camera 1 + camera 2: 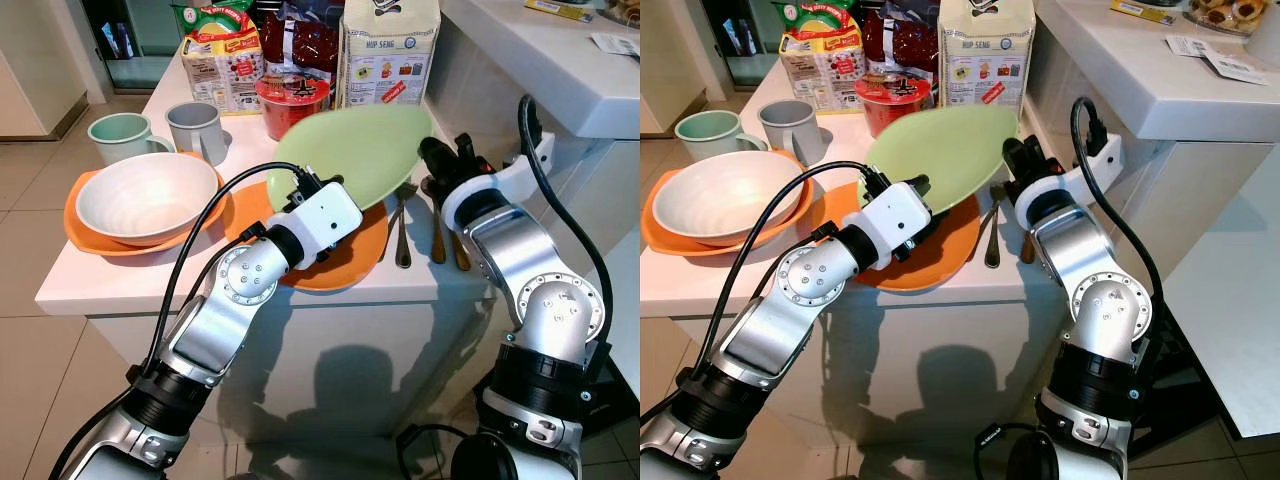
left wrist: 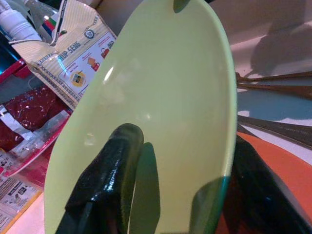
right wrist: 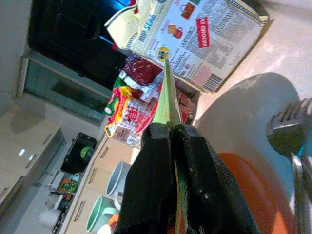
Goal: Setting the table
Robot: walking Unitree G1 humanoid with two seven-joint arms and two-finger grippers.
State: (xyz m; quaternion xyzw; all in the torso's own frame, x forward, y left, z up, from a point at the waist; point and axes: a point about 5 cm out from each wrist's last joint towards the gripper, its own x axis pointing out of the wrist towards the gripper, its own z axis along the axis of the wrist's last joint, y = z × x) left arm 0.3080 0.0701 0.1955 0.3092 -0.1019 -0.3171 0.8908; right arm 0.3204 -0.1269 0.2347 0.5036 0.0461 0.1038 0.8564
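Observation:
A light green plate (image 1: 360, 150) is held tilted above an orange plate (image 1: 350, 265) that lies on the white table (image 1: 130, 285). My left gripper (image 1: 300, 190) is shut on the green plate's near left rim; in the left wrist view one black finger (image 2: 105, 170) lies on the green plate's face (image 2: 161, 97). My right gripper (image 1: 435, 155) is shut on the plate's right rim. In the right wrist view its fingers (image 3: 151, 180) pinch the green plate's thin edge (image 3: 168, 97).
A white bowl (image 1: 145, 197) sits on another orange plate (image 1: 85, 235) at the left, with two mugs (image 1: 125, 135) (image 1: 197, 128) behind. A fork (image 1: 402, 225) and spoons (image 1: 437, 225) lie right of the orange plate. Food packets (image 1: 385, 50) and a red cup (image 1: 292, 100) stand behind. A white counter (image 1: 560, 60) rises at right.

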